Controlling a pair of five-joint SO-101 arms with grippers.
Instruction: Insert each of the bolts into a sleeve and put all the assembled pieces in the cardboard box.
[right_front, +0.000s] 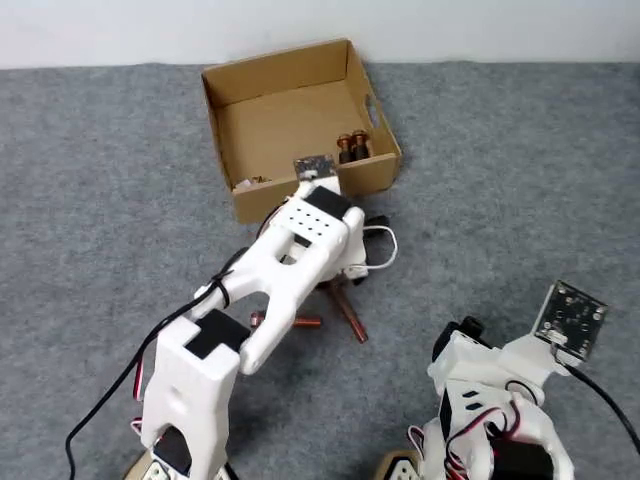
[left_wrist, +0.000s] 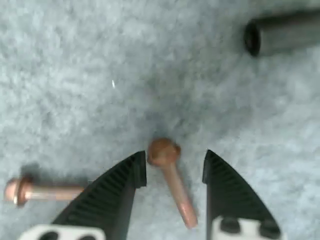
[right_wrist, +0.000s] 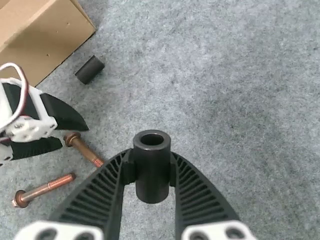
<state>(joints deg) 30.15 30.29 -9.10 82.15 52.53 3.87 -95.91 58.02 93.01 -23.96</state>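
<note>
Grey, felt-like table (right_front: 520, 200) below a white wall (right_front: 300, 25) at 12 o'clock, cardboard box (right_front: 280, 72) there with assembled pieces (right_front: 352, 146) inside. Left hand (left_wrist: 174, 165) released, astride a bolt (left_wrist: 176, 192) lying at 6 o'clock of the box; right hand (right_wrist: 150, 161) grasping a sleeve (right_wrist: 151, 187).

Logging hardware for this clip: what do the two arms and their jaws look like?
Both arms are white plastic with black motor blocks. The left arm has rows of small holes on its shell and a black cable trailing off; the right arm shows red and white wires. The left gripper and right gripper have black, ridged, tapered jaws.
</note>
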